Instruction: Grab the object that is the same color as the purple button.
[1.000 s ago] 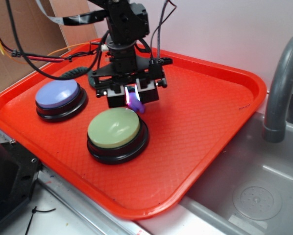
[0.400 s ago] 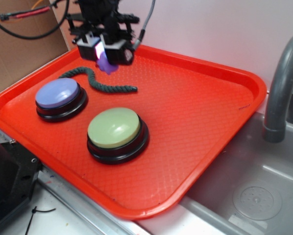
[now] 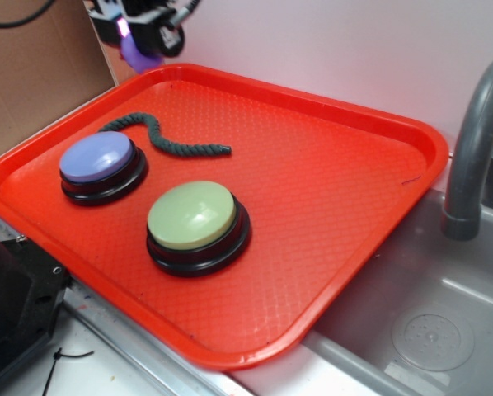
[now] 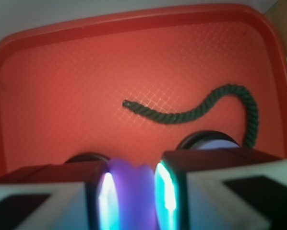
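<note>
The gripper (image 3: 139, 33) is rising well above the tray (image 3: 354, 206), pinching the purple toy (image 4: 130, 191) between its fingers. The grab is probably holding, though the toy is blurred.

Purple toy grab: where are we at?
Done: the gripper is shut on the purple toy, which sits clamped between the lit fingers in the wrist view. In hand: the toy is held high above the red tray's back left corner, clear of the purple button, green button and rope. Left: nothing obvious beyond keeping the grip.
</note>
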{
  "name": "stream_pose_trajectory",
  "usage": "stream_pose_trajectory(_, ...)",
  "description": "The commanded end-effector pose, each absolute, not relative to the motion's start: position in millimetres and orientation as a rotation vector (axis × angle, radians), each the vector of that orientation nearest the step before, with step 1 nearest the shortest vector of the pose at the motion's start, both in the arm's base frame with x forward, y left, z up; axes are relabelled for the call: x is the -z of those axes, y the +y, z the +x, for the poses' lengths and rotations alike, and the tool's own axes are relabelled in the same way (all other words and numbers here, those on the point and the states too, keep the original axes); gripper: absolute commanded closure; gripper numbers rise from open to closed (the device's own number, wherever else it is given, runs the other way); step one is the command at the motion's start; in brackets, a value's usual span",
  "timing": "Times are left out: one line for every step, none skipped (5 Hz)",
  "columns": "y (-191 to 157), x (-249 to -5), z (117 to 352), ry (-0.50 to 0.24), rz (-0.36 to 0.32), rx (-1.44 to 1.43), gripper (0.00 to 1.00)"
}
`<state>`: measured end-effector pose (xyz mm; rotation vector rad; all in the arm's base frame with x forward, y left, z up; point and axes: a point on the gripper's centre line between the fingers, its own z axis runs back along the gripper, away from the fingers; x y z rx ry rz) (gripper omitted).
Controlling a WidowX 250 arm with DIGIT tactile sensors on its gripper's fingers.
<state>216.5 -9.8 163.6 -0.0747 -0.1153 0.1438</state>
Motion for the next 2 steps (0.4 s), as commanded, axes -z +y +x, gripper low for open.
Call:
stream_pose_trajectory(3.8, -202.2, 215.3, -0.24, -0.09, -0.15, 1.0)
stream_pose_trajectory(2.3, -198.1, 214.1, -0.218, -0.118, -0.143, 1.0)
